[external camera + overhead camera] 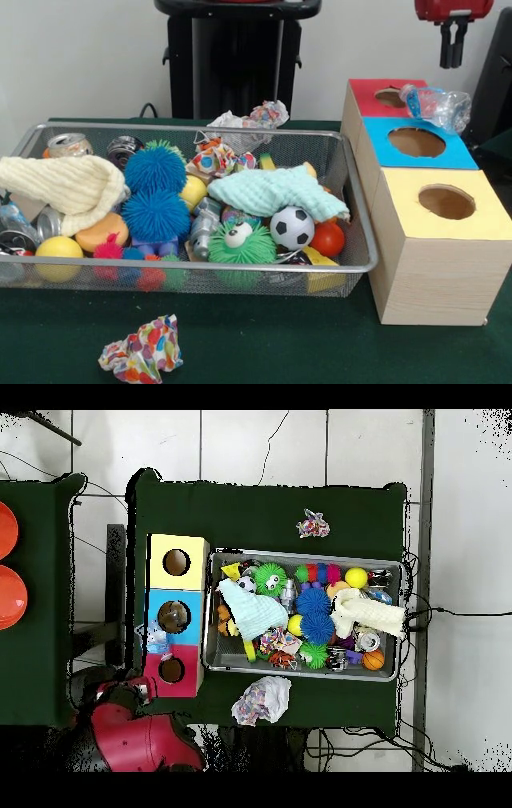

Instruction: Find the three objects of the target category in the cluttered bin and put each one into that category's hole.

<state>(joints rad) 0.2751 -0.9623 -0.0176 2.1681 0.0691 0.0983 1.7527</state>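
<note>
Front view: a green-covered table (256, 344) before a pale wall. The wire bin (356, 204), left of centre, holds balls, cloths and cans. At right stand three boxes; a crushed bottle (436, 104) lies across the red box (368, 96) at upper right, beside its hole (390, 98). The gripper (453, 44) hangs at top right, fingers close together, holding nothing. Overhead view: white tiled floor (260, 444) surrounds the table.
</note>
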